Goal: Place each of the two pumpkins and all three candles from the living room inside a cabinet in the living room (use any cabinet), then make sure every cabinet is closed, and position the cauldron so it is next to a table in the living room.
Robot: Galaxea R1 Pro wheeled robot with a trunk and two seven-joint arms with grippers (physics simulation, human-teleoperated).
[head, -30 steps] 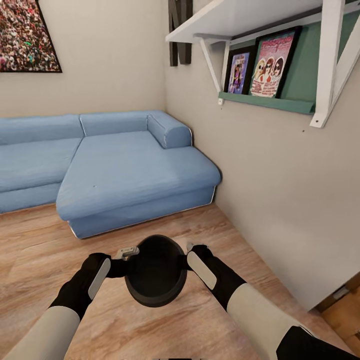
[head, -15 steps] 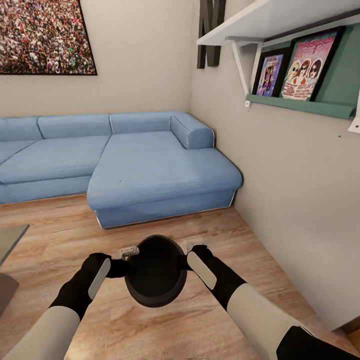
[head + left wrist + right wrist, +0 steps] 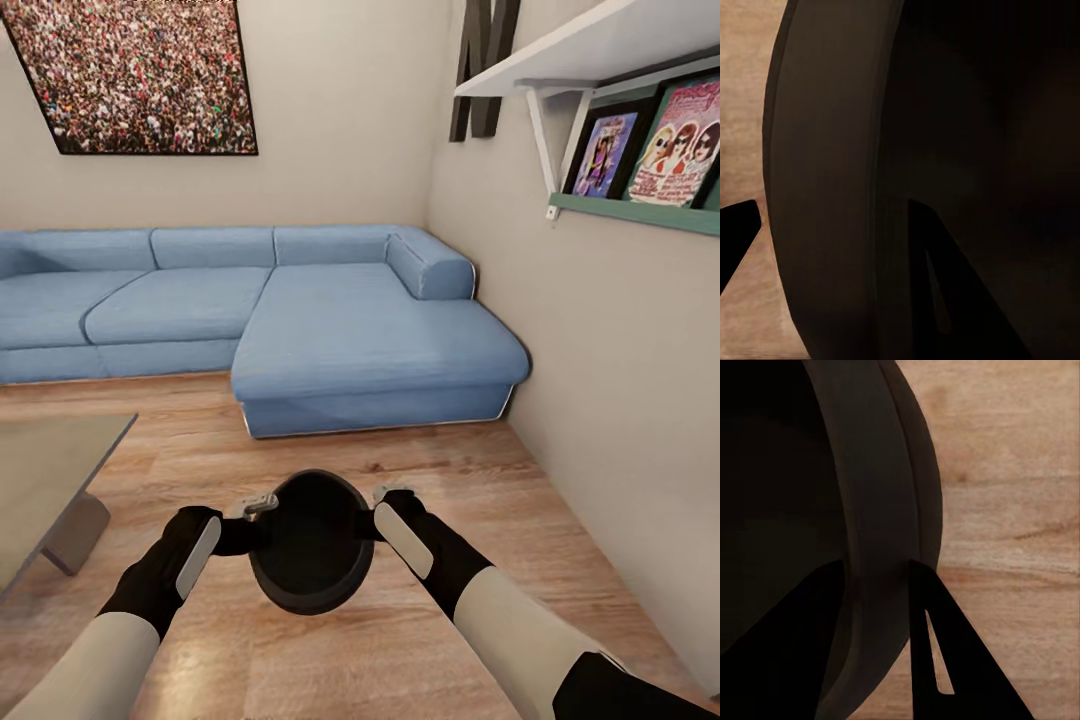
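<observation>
The whole head view has swung leftward: the blue sofa has slid rightward in frame, the wall shelf has slipped toward the edge, and the glass-topped table now shows well to the left of the cauldron, where a second ago only its edge was in sight. That is the camera turning, not the furniture moving. The cauldron hangs above the plank floor, carried between both arms. The left gripper is clamped on the rim, as is the right gripper, its fingers straddling the lip, though the left wrist view is too dark to be sure. The table looks like the next heading.
</observation>
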